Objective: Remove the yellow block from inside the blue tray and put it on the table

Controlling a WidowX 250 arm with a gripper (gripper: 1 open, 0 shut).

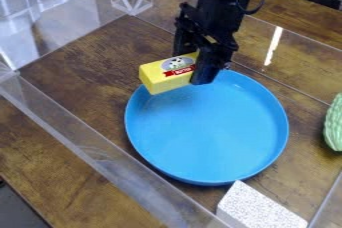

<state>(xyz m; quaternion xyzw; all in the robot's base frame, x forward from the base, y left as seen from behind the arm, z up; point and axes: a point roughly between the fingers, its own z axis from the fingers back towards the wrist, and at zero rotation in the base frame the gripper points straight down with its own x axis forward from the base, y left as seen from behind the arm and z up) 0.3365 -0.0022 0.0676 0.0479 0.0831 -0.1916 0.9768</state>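
Observation:
The yellow block (162, 76), its red-and-white label facing up, is held in my black gripper (202, 71), which is shut on the block's right end. The block hangs over the far-left rim of the blue tray (150, 147), partly above the tray and partly above the dark wooden table (74, 82). Whether the block touches the rim I cannot tell. Nothing lies inside the tray. The arm comes down from the top of the view and hides the block's right end.
Clear acrylic walls (80, 162) run around the table's edges. A speckled grey-white pad (257, 208) lies at the front edge, right of centre. A green object (333, 122) shows at the right border. A pale strip (274, 42) lies behind the tray.

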